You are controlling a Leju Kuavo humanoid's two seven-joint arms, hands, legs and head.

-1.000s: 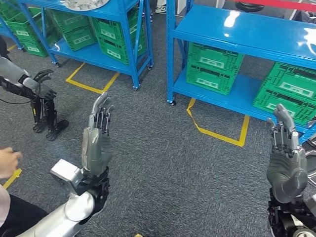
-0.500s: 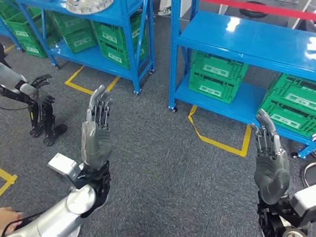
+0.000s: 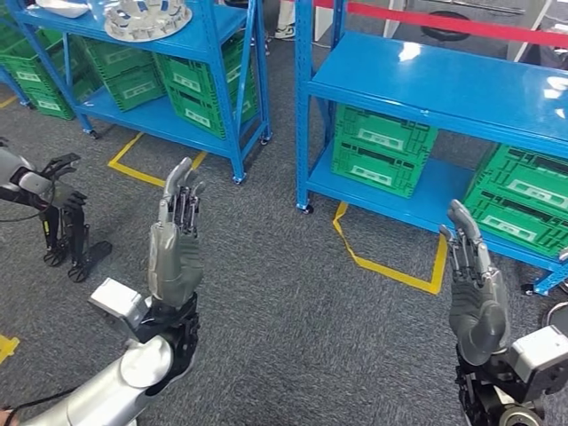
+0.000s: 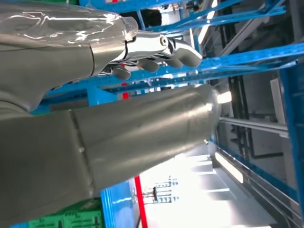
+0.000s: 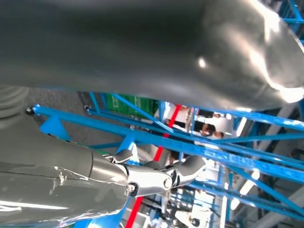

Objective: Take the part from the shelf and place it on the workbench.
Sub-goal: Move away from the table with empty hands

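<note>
1. The left hand (image 3: 174, 257) is raised over the grey carpet floor (image 3: 287, 293), fingers pointing up and lying loosely side by side with small gaps, holding nothing; in the left wrist view the same hand (image 4: 107, 109) is a broad grey thumb with slimmer metallic fingers (image 4: 157, 47) stretched out beyond it, nothing between them
2. The right hand (image 3: 476, 293) is raised likewise on the other side, fingers upright and slightly apart, palm empty; the right wrist view shows its fingers (image 5: 161, 175) extended against blue shelf bars, gripping nothing
3. The part (image 3: 147, 16), a round silvery disc with cut-outs, lies flat on the upper board of the left blue shelf (image 3: 221, 53), well apart from both hands; a second pale piece (image 3: 64, 7) lies on the same board just beside it, cut off by the picture's edge
4. Green crates (image 3: 194, 89) stand on the lower board of that shelf; more green crates (image 3: 382, 146) sit on the lower board of the right blue shelf (image 3: 435, 80), whose upper board is bare blue
5. Yellow tape lines (image 3: 395, 266) mark the floor in front of both shelves
6. Another robot's dark hand and arm (image 3: 47, 182) reach in near the left edge, above a black stand (image 3: 74, 248) on the carpet
7. A red bar (image 3: 455, 25) runs behind the right shelf; a person's shoes (image 3: 287, 31) show on the floor between the shelves
</note>
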